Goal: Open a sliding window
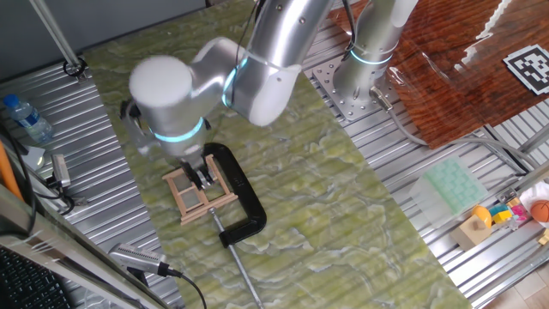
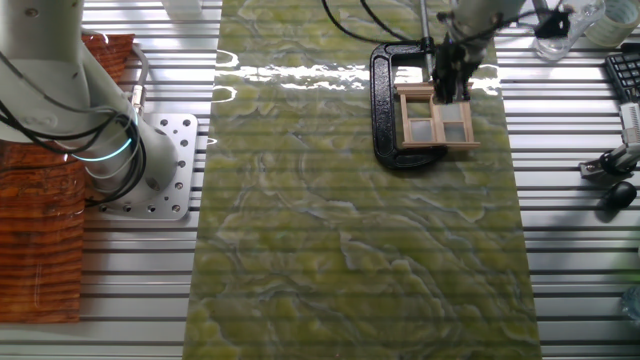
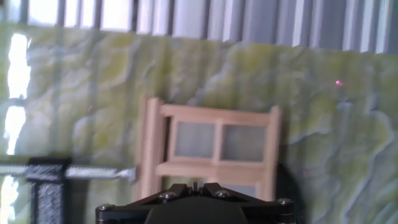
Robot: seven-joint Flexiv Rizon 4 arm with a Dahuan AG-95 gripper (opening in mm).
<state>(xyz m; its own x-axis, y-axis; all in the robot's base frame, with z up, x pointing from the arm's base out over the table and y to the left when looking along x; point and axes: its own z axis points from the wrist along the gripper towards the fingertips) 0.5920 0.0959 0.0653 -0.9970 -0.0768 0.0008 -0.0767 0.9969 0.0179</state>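
Sliding window [image 3: 214,152] lies partly hidden under the gripper [image 1: 202,176], whose finger spread cannot be told.

You get bright, even light across both fixed views; white glare streaks the green mat [image 2: 350,230] along its far edge in the other fixed view, and the glossy red-brown sheet [image 1: 455,77] shines too; shadows stay soft and short; your hand view is blurred and soft throughout, with the sliding window [image 3: 214,152] hazy and the left edge blown out white.
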